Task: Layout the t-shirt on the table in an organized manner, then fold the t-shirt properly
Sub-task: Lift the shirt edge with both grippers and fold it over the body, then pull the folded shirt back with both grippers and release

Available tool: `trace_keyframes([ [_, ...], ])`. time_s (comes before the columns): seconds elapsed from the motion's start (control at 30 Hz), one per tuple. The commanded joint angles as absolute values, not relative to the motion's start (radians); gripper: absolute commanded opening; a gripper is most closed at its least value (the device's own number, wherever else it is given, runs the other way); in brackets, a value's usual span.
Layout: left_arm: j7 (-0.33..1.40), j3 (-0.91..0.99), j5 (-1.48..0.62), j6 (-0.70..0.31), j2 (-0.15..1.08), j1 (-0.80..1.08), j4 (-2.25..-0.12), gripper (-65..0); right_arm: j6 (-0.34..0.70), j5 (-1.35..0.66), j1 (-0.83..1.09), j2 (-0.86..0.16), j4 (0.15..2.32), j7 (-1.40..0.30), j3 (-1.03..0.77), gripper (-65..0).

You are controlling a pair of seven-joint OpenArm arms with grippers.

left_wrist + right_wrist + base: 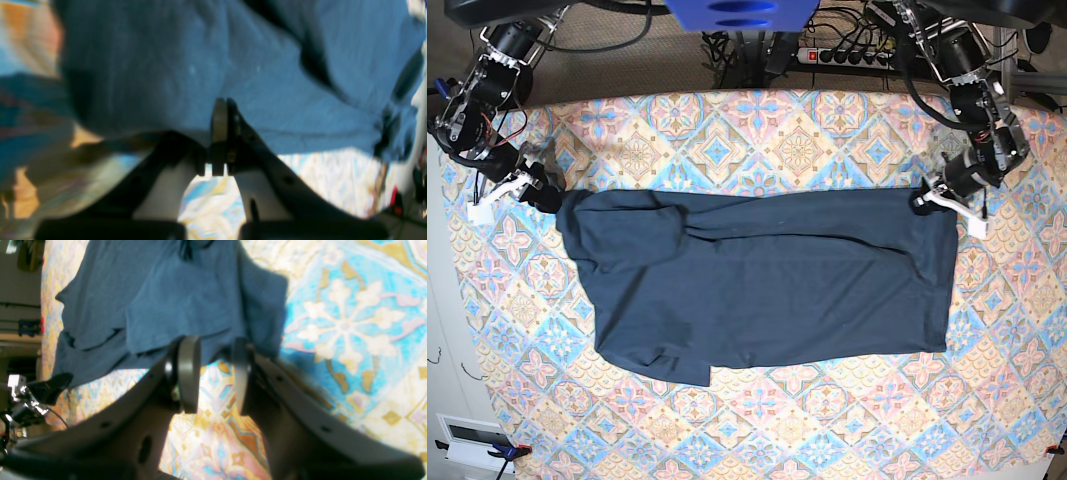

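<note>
Operator: Where does the t-shirt (767, 280) lie, and what do the 2 grippers hold?

Technician: The t-shirt lies spread across the middle of the table (757, 120), its long axis running side to side in the base view, with 1 wrinkled fold near that view's left end. The left gripper (224, 115) sits at the garment's upper corner on the base view's right. Its jaws are pressed together, with the cloth's edge apparently pinched between them. The right gripper (215, 373) sits at the opposite upper corner. Its jaws stand partly apart, and the hem lies beyond the fingertips. The hem is not clamped there.

Operator: How will the garment handle?

Technician: It is judged to be light, soft and limp. It drapes, wrinkles and sags wherever it is unsupported. It is not fragile, but it may drag on the patterned cloth.

Operator: Where is hold best taken?

Technician: At the stitched hems or corners, 1 per gripper, kept taut between them.
</note>
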State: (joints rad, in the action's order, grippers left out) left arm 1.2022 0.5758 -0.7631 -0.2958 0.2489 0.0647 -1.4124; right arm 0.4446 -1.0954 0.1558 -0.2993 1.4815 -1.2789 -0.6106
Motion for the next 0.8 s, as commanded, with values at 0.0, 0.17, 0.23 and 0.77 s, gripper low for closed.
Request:
trace_keyframes([
  [0.0,1.19,0.587,-0.774,-0.302,0.289,0.059,-1.428,-65.0,0.452,-1.118,0.153,-0.318,1.498,-1.265,-0.616,-45.2],
  [0.17,1.19,0.587,-0.779,-0.302,0.331,0.061,-1.428,-65.0,0.452,-1.118,0.153,-0.289,1.498,-1.267,-0.613,-31.7],
  [0.23,1.19,0.587,-0.779,-0.302,0.337,0.061,-1.428,-65.0,0.452,-1.118,0.153,-0.277,1.498,-1.297,-0.611,-29.9],
  [0.77,1.191,0.584,-0.78,-0.302,0.331,0.061,-1.428,-65.0,0.452,-1.112,0.148,-0.217,1.425,-1.333,-0.501,-30.0],
])
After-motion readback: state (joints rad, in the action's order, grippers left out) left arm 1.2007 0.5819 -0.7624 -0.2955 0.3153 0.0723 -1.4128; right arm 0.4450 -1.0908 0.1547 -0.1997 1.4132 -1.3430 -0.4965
